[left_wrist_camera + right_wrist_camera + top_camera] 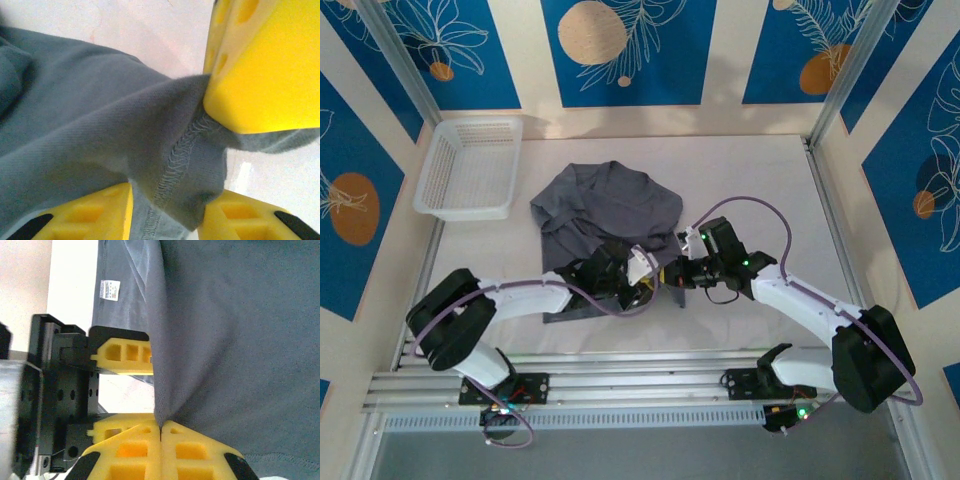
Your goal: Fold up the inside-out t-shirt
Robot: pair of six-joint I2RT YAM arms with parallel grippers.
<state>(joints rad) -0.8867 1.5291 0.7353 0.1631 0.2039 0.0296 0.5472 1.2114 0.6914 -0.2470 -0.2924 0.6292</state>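
Note:
The inside-out t-shirt (605,210) lies crumpled on the middle of the white table, slate grey, its stitched seams showing (175,160). Both grippers meet at its near right edge. My right gripper (682,268) (161,427) is shut on a raised ridge of the cloth, the yellow fingertips pressed together. My left gripper (645,272) (167,220) stands just left of it, fingers (100,215) still apart, with a seamed fold of the shirt bunched between them. A finger (260,65) of the right gripper sits close above that fold. A white label (110,290) shows on the shirt.
A white plastic mesh basket (470,165) stands at the back left, apart from the shirt. Metal rails (620,385) run along the near edge by the arm bases. Bare table (760,180) lies to the right of the shirt.

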